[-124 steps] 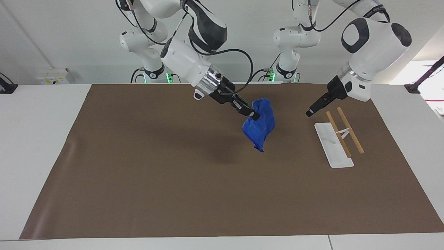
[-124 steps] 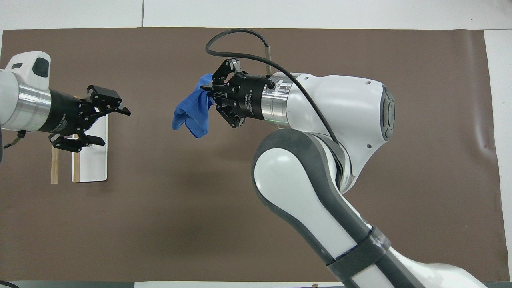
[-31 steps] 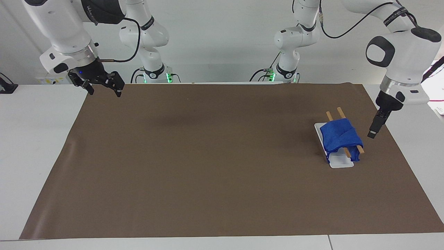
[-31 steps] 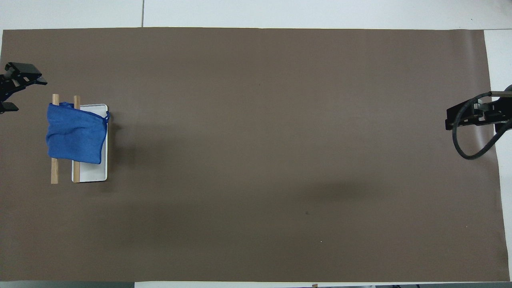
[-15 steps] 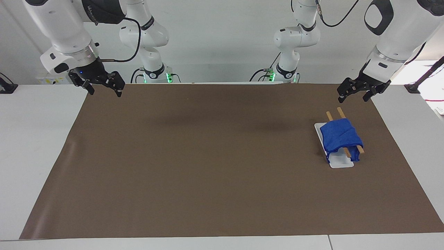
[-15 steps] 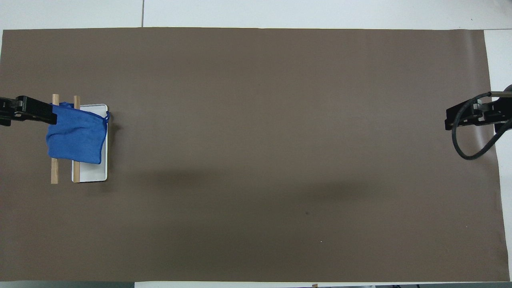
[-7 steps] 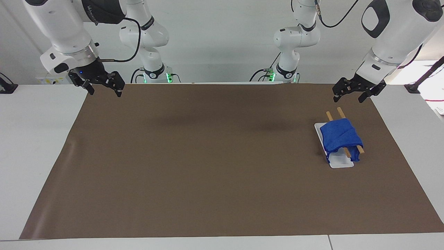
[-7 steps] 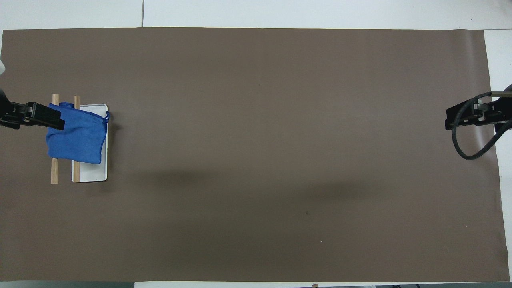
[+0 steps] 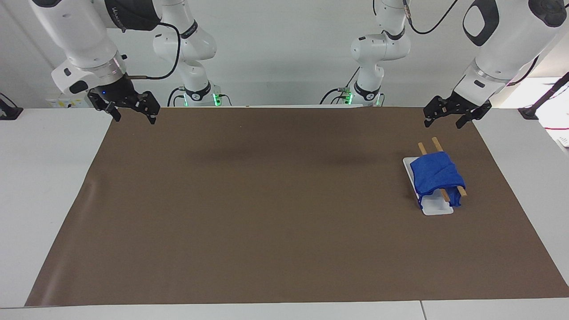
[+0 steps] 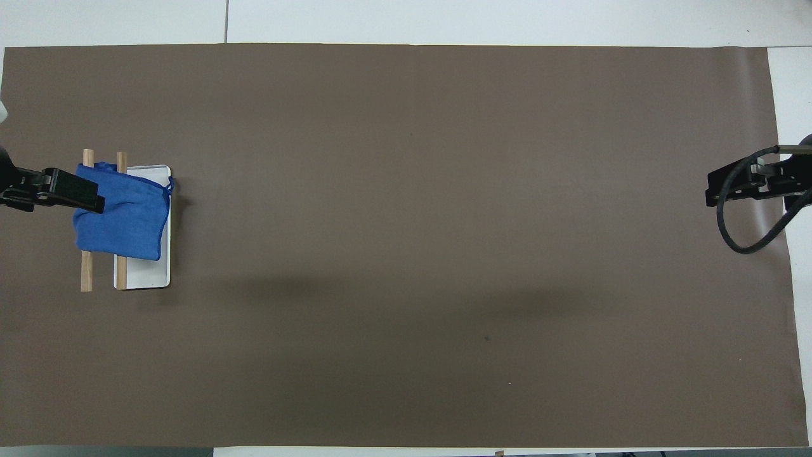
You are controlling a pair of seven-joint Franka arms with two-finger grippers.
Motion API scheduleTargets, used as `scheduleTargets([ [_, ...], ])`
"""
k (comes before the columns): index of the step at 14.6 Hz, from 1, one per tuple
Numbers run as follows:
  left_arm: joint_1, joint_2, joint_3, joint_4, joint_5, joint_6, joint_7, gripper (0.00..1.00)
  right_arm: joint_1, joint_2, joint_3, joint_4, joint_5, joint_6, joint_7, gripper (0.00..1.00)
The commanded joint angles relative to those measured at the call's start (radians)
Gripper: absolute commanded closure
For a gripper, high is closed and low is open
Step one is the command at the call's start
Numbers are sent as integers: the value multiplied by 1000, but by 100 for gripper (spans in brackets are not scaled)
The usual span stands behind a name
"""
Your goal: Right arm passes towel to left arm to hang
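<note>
Draped over the two wooden rails (image 9: 440, 171) of a small rack with a white base (image 9: 434, 207), toward the left arm's end of the table – the towel (image 9: 436, 177), bright blue, folded across both bars with its edges hanging down on either side. Hanging step judged done; nothing left to carry. Judged light, soft and limp: sags wherever unsupported, bunches under a pinch, liable to slide off smooth rails if tugged sideways. Not fragile, not slippery in a closed grip. Best taken at a corner or along a hanging hem, pinching a fold thick enough to hold, and lifted straight up off the bars rather than dragged. Left gripper (image 9: 456, 116) up in the air over the mat (image 9: 266, 200) edge close to the robots, fingers spread apart, holding nothing; in the facing view the towel sits at about 6 o'clock from it, well apart, no contact. Overhead, that gripper's tip overlaps the cloth's edge – a raised claw covering it only, not touching. Right gripper (image 9: 126, 106) waiting over the middle of the mat's short edge at the right arm's end, fingers likewise apart and empty; from it the towel lies at roughly 4 o'clock in the facing view, nearly the table's whole length away.
</note>
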Motion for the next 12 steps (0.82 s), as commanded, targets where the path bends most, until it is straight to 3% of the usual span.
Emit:
scheduleTargets([
  [1, -30, -19, 3, -15, -10, -2, 11, 0, -6, -18, 8, -19, 18, 14, 11, 0],
  [8, -25, -8, 4, 30, 20, -43, 10, 0, -3, -19, 8, -24, 18, 20, -1, 0],
  [12, -21, -22, 12, 8, 20, 3, 11, 0, -10, -33, 8, -67, 19, 99, -52, 0],
])
